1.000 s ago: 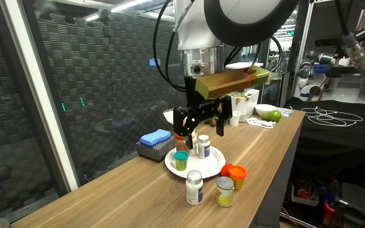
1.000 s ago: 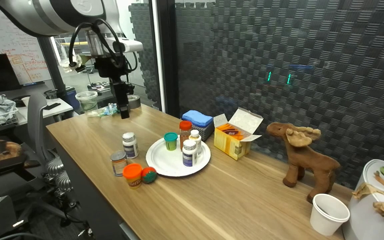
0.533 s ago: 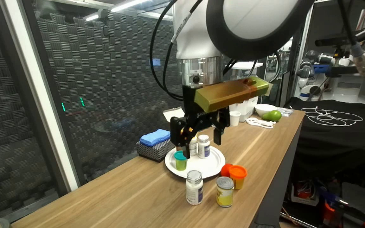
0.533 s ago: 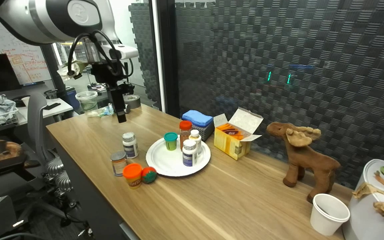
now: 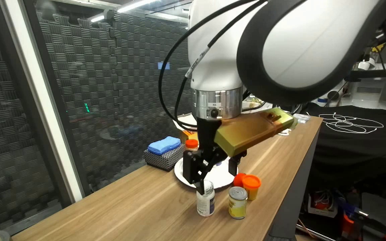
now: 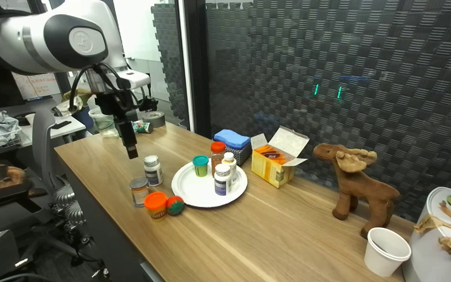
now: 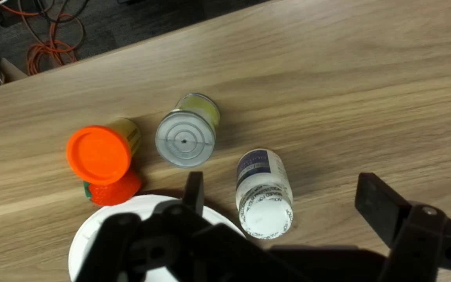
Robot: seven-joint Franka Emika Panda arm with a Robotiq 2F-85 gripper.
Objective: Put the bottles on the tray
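Observation:
A white bottle with a purple label (image 7: pixel 257 168) stands upright on the table beside the white tray (image 6: pixel 194 196). My gripper (image 7: pixel 284 192) is open and empty above this bottle. In the wrist view the bottle shows between the fingers, nearer the left one. In an exterior view a fingertip (image 5: pixel 200 188) overlaps the bottle's cap. On the tray stand a teal-capped jar (image 6: pixel 201 166), a red-capped brown bottle (image 6: pixel 217 156), and two white bottles, one behind (image 6: pixel 231 164) and one in front (image 6: pixel 222 184). An orange-lidded jar (image 6: pixel 156 205) stands on the table.
A metal can (image 7: pixel 185 139) stands near the white bottle. A toy tomato (image 6: pixel 175 206) touches the orange-lidded jar by the tray. A blue cloth (image 5: pixel 164 145) on a dark box, a yellow box (image 6: pixel 270 168) and a toy moose (image 6: pixel 362 188) stand along the wall.
My open gripper has come down and toward the white bottle on the table, away from above the tray. The bottles and tray have not moved.

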